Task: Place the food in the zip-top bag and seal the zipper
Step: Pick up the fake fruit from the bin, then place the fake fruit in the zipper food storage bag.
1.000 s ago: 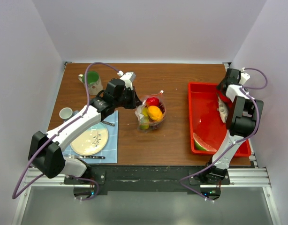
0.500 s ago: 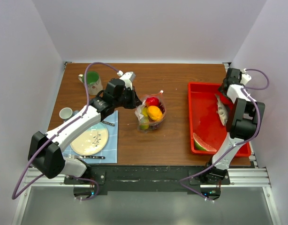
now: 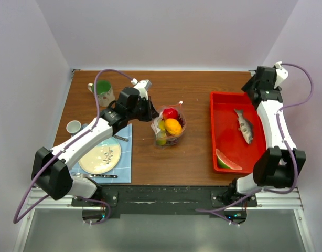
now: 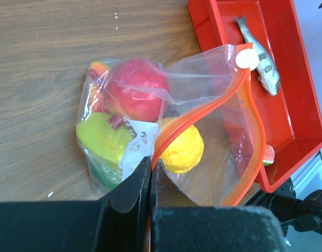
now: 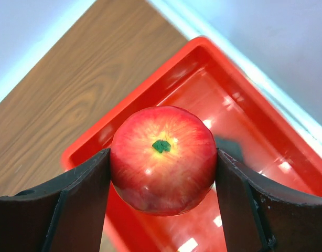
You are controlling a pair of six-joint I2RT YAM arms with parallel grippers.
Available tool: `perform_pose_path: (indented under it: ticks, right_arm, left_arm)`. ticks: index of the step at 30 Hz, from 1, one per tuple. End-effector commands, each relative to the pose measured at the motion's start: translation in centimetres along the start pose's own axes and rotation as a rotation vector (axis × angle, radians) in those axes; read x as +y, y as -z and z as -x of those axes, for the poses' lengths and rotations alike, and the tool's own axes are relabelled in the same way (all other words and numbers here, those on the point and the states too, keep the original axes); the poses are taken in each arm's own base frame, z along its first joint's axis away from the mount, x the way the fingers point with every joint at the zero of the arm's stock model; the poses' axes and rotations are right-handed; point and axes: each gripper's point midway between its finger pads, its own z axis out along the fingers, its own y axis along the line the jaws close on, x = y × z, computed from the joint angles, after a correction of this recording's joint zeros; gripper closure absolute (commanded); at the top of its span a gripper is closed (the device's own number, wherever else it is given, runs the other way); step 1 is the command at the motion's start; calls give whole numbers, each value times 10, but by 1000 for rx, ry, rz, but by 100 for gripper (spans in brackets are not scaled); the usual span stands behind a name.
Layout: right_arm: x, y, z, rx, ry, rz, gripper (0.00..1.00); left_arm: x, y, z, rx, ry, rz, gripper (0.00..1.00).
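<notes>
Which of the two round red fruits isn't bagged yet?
The red apple in the right gripper, held over the red tray; the other red fruit already sits inside the zip-top bag.

A brown wood table (image 3: 203, 86) sits between plain white walls (image 3: 166, 31) at left, right and far. A metal rail (image 3: 287, 198) runs along its near edge.

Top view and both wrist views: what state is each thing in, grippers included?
bag, mouth open, fruit inside
zipper, unsealed, pinched at one end
left gripper, shut on zipper
right gripper, shut on apple
apple, held over tray
fish, lying in tray
watermelon wedge, lying in tray's near corner
</notes>
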Motion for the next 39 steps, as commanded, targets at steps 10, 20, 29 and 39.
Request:
perform_pose_path:
  ticks: [10, 20, 29, 39]
  right_arm:
    - [122, 214, -78, 132, 76, 637, 71]
    - [174, 304, -164, 153, 301, 746, 69]
    - [195, 275, -182, 91, 399, 637, 25]
    - [204, 280, -166, 81, 460, 631, 1]
  left_arm:
    - [-9, -5, 33, -62, 16, 6, 100]
    - [-4, -6, 38, -77, 36, 39, 100]
    - [-1, 6, 41, -97, 45, 73, 100]
    - [-2, 12, 46, -112, 59, 85, 100]
